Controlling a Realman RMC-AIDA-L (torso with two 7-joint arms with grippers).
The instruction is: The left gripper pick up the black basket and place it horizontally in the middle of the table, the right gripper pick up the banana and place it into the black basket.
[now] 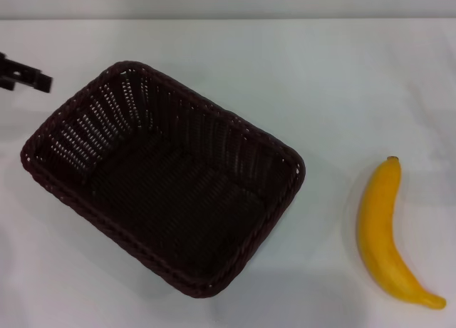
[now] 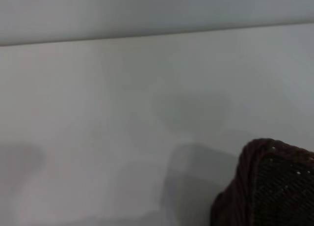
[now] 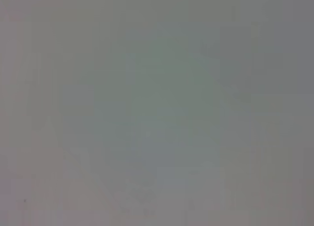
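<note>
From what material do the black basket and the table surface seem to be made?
The black basket looks like woven wicker or plastic rattan, very dark brown-black and slightly glossy: its sloping sides are open weave and light shows through the gaps. The pictures cannot settle which. The table looks like a smooth white laminate or painted board, with soft shadows and no visible grain.

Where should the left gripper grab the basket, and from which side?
Best bet is the rim at the black basket's far-left corner, from above. The basket sits skewed on the table, open side up, and that corner lies nearest the left gripper, at the head view's left edge. The rim looks thin enough to straddle, one finger inside the sloping wall, one outside. The banana lies well clear, to the right.
</note>
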